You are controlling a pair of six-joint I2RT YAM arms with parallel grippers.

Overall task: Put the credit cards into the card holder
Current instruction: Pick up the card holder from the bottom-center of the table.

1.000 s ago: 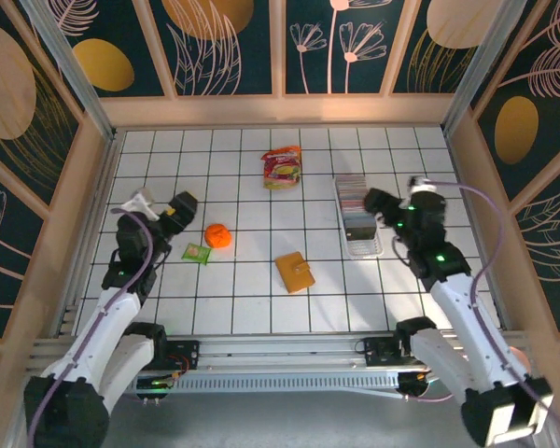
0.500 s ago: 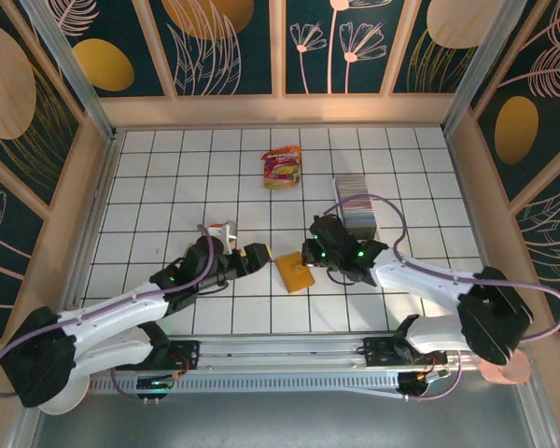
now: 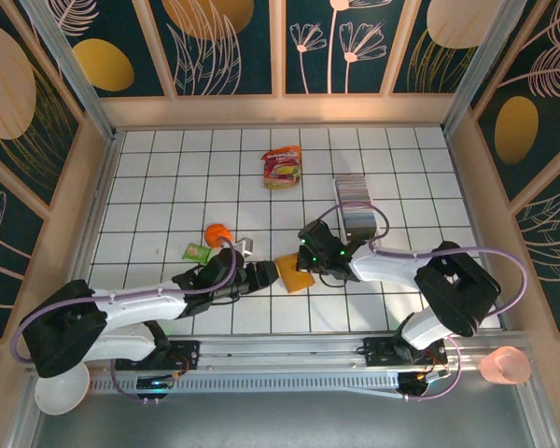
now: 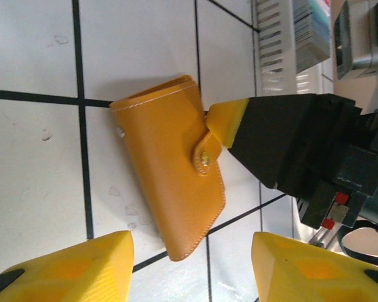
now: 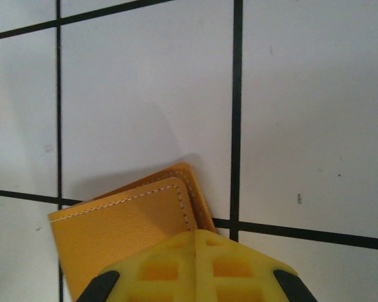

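- Two arms reach from the near edge to the middle of the white tiled table (image 3: 168,177).
- The left gripper (image 4: 192,255) is down low over the tiles. Its two yellow fingers (image 4: 69,264) are wide apart and hold nothing. The near end of the card holder (image 4: 167,182) sits just in the gap and touches neither finger.
- The card holder lies flat on the tiles between the two grippers. It is folded shut, with its little tab pressed down.
- The right gripper (image 3: 310,262) is on the other side of it. Its fingers are squeezed tight together with nothing between them. The yellow tip touches the edge of the card holder, just beside the tab.
- A bit farther, on the left, are a small green packet (image 3: 196,251) and an orange ball (image 3: 217,231), near each other.
- On the right, past the right arm, the credit cards (image 3: 352,190) stand in a row in a clear tray (image 4: 274,44), apart from the card holder.
- Farthest away lies a red and yellow snack packet (image 3: 282,167).
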